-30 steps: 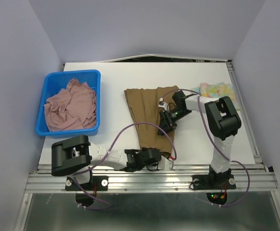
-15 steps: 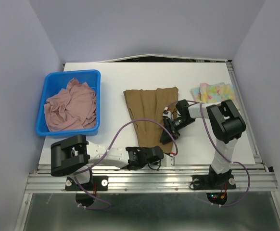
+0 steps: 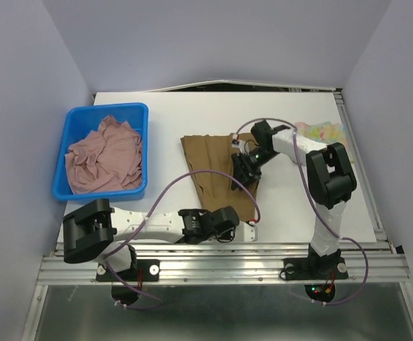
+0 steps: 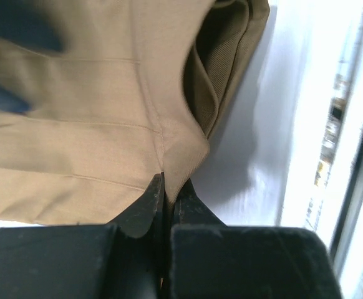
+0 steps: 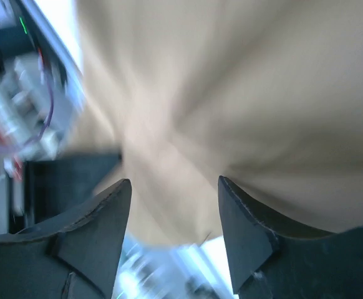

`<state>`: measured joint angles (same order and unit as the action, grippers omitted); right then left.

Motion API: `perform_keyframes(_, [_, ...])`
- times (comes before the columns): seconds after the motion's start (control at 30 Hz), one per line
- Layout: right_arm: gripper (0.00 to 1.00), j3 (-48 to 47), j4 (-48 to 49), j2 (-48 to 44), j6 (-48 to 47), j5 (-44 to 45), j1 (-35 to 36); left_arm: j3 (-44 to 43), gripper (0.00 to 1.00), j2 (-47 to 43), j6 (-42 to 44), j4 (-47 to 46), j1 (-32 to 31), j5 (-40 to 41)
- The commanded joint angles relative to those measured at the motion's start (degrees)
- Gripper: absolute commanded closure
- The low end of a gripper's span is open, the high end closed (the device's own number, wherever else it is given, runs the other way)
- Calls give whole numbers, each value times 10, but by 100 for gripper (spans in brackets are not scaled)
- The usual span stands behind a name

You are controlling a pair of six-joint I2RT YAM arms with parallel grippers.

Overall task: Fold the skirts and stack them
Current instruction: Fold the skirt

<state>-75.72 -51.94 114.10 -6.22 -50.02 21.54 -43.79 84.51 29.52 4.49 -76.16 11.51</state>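
My left gripper (image 3: 224, 219) is pinched tight on the near corner of the brown skirt (image 3: 210, 160). In the left wrist view the two fingertips (image 4: 159, 187) meet on a small peak of its hem, and next to it the brown cloth (image 4: 75, 124) rolls into a fold against the white bench (image 3: 192, 106). The brown skirt lies spread on the bench between my two arms.

My right gripper (image 3: 240, 169) is over the right half of that skirt, its jaws standing apart. The right wrist view is blurred. It shows brown cloth (image 5: 231, 93) past the parted fingers (image 5: 100, 212) and nothing clamped between them.

Left of the brown skirt, well apart, the dusty pink skirt (image 3: 106, 156) sits crumpled in the blue bin (image 3: 68, 117). To its right, beyond my right arm, the pastel floral skirt (image 3: 320, 131) lies on the bench.
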Motion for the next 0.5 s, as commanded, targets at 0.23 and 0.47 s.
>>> perform_keyframes(0.23, [23,-367,75,92,-53,110,-22,-67,100,-77,-4,152,0,-166])
perform_keyframes(0.47, [21,-365,166,180,-53,149,-22,-155,100,-84,-17,242,34,-286])
